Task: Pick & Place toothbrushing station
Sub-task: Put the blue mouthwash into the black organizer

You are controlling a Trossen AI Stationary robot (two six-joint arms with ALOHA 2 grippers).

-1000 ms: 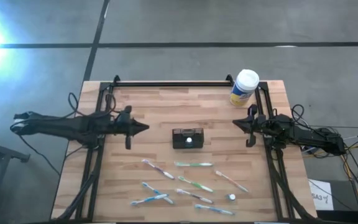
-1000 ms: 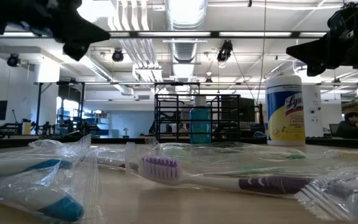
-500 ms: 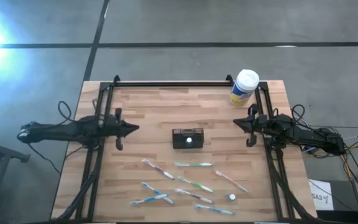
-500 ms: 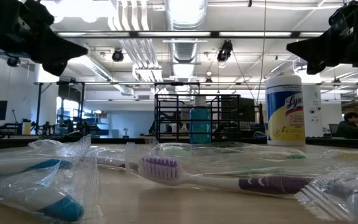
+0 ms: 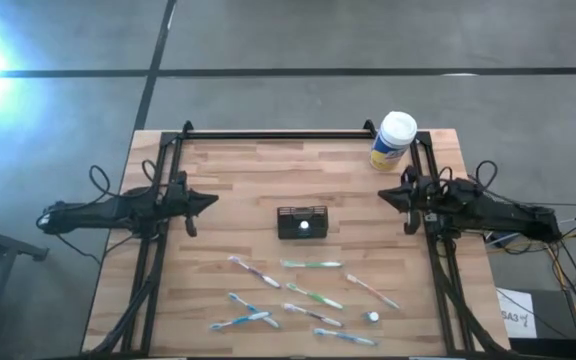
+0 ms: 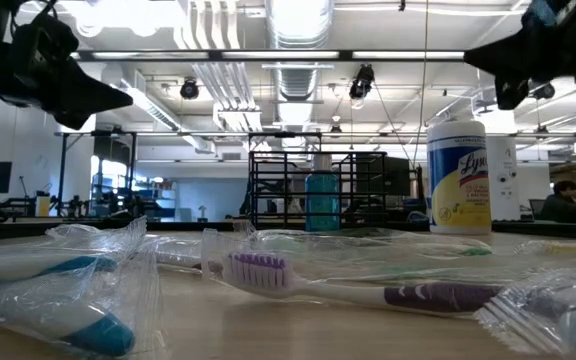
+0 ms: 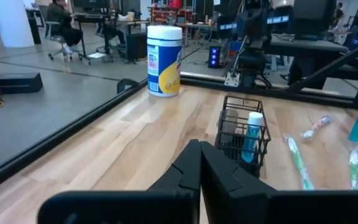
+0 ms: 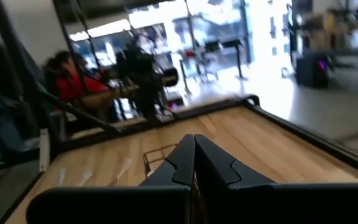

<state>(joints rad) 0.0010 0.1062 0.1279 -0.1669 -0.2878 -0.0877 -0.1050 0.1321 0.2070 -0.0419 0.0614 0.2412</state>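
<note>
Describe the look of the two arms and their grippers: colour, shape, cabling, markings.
Both arms are dark, nearly black, slim and jointed. The left gripper and right gripper each taper to two pointed black fingers with stepped outer edges. Black cables loop loosely off both arms near the table's side rails; more cables trail behind the right arm. No markings or labels are legible.

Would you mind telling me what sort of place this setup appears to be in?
Probably a robotics lab in an open, industrial-style workspace: exposed ceiling ducts and strip lights overhead, a butcher-block table fenced by black rails, and a seated person at desks behind.
</note>
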